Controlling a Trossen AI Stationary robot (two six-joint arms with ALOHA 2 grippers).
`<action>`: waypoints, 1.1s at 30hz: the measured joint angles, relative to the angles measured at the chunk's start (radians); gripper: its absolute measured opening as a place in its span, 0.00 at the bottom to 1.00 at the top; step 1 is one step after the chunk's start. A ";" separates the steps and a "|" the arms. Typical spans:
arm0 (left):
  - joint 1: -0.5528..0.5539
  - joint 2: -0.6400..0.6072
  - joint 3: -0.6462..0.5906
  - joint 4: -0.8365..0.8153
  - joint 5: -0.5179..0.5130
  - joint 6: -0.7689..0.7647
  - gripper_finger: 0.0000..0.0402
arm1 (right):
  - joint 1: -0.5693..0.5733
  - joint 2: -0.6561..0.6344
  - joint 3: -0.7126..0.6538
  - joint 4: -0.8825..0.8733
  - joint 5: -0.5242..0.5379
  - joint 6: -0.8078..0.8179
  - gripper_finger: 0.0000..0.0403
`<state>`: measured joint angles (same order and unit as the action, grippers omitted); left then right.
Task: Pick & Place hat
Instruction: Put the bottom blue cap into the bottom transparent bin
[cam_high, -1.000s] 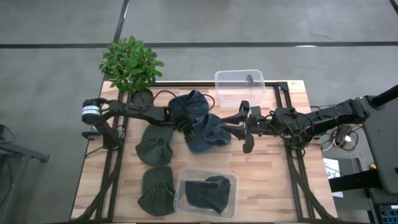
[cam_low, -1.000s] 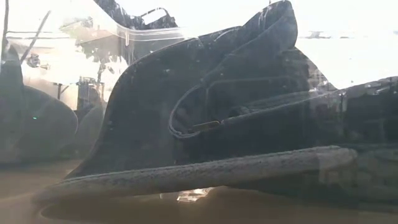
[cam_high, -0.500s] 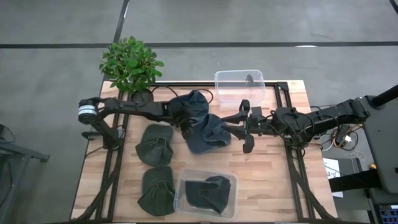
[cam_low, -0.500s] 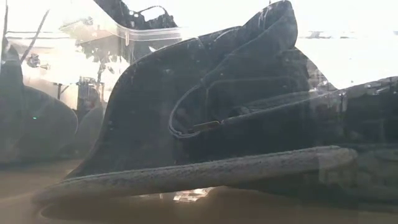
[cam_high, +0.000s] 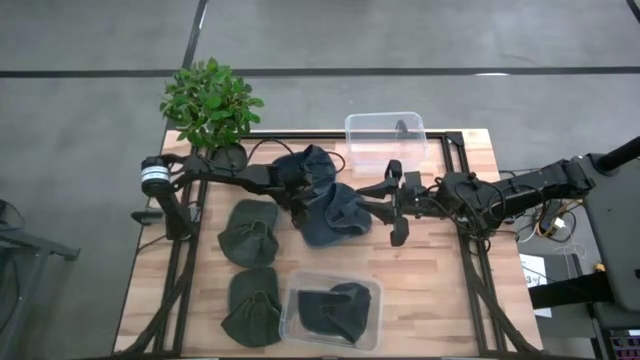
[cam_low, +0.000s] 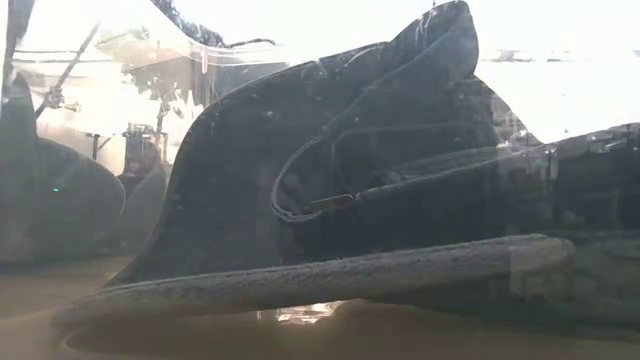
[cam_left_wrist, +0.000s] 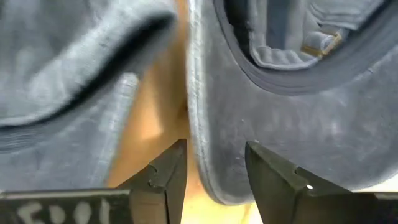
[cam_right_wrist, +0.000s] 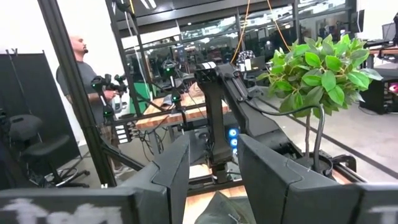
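Two blue hats lie mid-table: one (cam_high: 305, 168) farther back, one (cam_high: 338, 216) nearer, crown down on the wood. My left gripper (cam_high: 297, 207) reaches in from the table's left between them. It is open (cam_left_wrist: 214, 168), with the nearer hat's brim edge (cam_left_wrist: 198, 124) running between its fingers. The other blue hat (cam_left_wrist: 62, 74) lies beside it. My right gripper (cam_high: 386, 212) hangs open (cam_right_wrist: 214, 168) just right of the nearer blue hat, touching nothing. My left gripper stands open astride the nearer blue hat's brim edge (cam_left_wrist: 202, 162), fingers pointing mostly down and coming from its left. One finger (cam_left_wrist: 270, 171) is over the brim and the other (cam_left_wrist: 166, 174) over bare wood. Whether either finger touches the brim, I cannot tell.
Two green hats (cam_high: 250, 232) (cam_high: 252, 306) lie near the left side. A clear bin (cam_high: 368, 322) at the near edge holds a dark hat (cam_low: 330, 200). Another clear bin (cam_high: 385, 135) sits at the far edge, and a potted plant (cam_high: 210, 98) at the far left corner. A person (cam_right_wrist: 78, 68) stands beyond the table.
My left arm's rear joints have swung slightly by the table's left edge, while its gripper stays at the blue hats. The hats have not moved.
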<state>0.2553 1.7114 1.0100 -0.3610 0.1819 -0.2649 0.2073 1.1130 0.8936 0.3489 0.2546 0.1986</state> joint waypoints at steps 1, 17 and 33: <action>0.000 0.001 0.000 0.001 0.004 0.000 0.37 | 0.000 0.000 0.000 0.000 0.000 0.000 0.32; 0.010 -0.066 0.000 0.006 0.039 -0.017 0.02 | 0.000 0.000 0.000 0.002 0.000 0.091 0.32; 0.010 -0.448 -0.001 -0.013 -0.024 -0.133 0.02 | 0.000 0.001 0.000 0.043 -0.062 0.305 0.32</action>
<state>0.2655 1.2631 1.0092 -0.3744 0.1576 -0.3979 0.2073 1.1141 0.8940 0.3918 0.1925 0.5037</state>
